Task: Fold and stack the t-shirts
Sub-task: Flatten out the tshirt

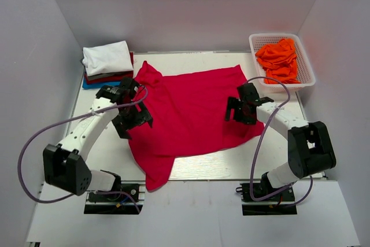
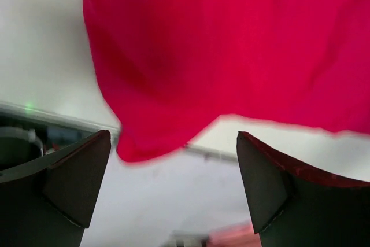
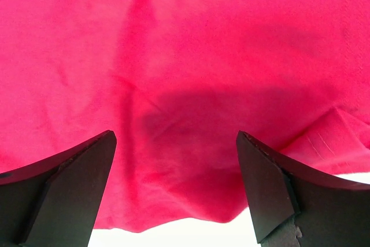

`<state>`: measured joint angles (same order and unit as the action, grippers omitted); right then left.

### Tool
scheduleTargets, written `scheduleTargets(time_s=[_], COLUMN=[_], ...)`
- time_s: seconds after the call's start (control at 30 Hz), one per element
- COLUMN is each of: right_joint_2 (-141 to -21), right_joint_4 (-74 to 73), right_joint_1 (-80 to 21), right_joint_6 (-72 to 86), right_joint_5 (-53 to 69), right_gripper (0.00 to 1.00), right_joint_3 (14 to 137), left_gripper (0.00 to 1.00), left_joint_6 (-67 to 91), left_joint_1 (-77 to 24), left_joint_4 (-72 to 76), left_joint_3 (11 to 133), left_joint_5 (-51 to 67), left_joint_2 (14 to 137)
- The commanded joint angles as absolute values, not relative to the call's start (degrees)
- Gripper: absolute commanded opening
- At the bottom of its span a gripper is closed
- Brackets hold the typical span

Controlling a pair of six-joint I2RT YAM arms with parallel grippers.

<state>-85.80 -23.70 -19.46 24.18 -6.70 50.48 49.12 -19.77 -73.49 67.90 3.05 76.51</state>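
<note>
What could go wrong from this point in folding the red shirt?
1. The red shirt lies skewed and wrinkled, one corner trailing toward the table's near edge; a fold may come out crooked.
2. The left fingers, open, sit close to the stack of folded shirts and could nudge it.
3. The right fingers, open, hover near a turned-up hem and might pinch two layers.
</note>
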Motion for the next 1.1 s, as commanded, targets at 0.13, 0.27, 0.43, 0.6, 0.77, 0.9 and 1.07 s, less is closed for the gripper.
scheduleTargets(time_s=[0.13,0.27,0.43,0.6,0.77,0.9,1.07], right_joint_2=[-90.6,-95.5,-103.0,-110.8,-114.5,-105.4,-88.4], right_joint_4=[-19.6,-20.9,-22.4,-23.6,-25.9,-22.3,-18.1], right_joint_1=[-19.1,-18.5,-16.8,-15.4,-14.7,-16.2,-22.7], right_joint_6=[21.7,21.2,20.0,15.7,9.3,3.4,-2.2], right_joint_5=[-3.3,-4.7,-5.4,-5.1,-4.9,-2.8,2.5], right_gripper=[0.90,0.90,0.90,0.90,0.90,0.90,0.90], right_joint_3=[55.7,61.2,67.3,74.3,84.3,84.6,73.8], left_gripper=[1.00,1.00,1.00,1.00,1.00,1.00,1.00], left_joint_6=[45.2,43.3,39.4,34.9,28.5,26.5,28.6], left_joint_1=[-19.1,-19.1,-18.5,-17.5,-17.0,-17.0,-17.7], left_joint_4=[-49.0,-50.4,-50.4,-47.6,-47.8,-48.3,-48.3], left_joint_3=[64.9,72.7,84.4,97.5,113.1,115.7,98.6], left_joint_5=[-9.1,-14.5,-16.3,-16.3,-12.0,-10.6,-11.0], left_joint_2=[86.9,101.0,115.4,126.9,134.3,130.0,110.3])
